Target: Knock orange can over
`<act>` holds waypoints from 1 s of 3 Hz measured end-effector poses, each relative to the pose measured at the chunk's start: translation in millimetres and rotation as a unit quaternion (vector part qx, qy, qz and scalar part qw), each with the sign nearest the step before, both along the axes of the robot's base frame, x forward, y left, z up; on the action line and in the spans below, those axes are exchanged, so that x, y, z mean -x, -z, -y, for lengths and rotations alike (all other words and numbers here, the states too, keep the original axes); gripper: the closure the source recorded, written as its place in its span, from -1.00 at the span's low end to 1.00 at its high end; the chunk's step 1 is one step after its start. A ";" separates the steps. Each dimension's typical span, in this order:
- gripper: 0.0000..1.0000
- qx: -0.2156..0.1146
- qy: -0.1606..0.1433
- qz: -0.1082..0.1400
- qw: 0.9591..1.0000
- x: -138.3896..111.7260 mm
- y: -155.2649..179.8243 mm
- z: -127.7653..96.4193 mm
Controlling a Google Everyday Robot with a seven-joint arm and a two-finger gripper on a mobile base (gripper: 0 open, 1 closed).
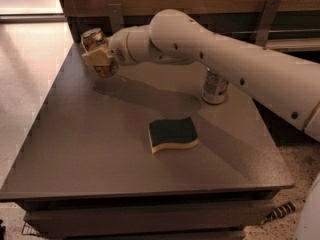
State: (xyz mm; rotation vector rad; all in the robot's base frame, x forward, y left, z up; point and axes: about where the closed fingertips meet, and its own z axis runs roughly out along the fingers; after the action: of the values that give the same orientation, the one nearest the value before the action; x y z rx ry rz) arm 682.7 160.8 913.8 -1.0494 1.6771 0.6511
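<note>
The orange can is at the far left corner of the dark table. It is tilted, with its silver top leaning to the left, and its lower end is at or just above the table top. My gripper is at the can. One tan finger crosses the can's front and the jaws are closed on its body. The other finger is hidden behind the can. My white arm reaches in from the right, above the table.
A silver-white can stands upright at the far right of the table, partly behind my arm. A green and yellow sponge lies near the middle. A wooden wall with metal brackets runs behind the table. There is floor to the left.
</note>
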 end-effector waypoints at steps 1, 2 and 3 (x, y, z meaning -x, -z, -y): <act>1.00 0.039 0.001 -0.024 0.999 8.4 2.5 12.2; 1.00 0.118 -0.003 -0.058 0.991 25.0 18.4 15.2; 1.00 0.174 -0.013 -0.088 0.981 41.3 35.0 16.2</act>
State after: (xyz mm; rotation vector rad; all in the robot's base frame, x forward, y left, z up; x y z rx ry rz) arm 641.3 144.6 878.9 -1.2908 1.9826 0.4866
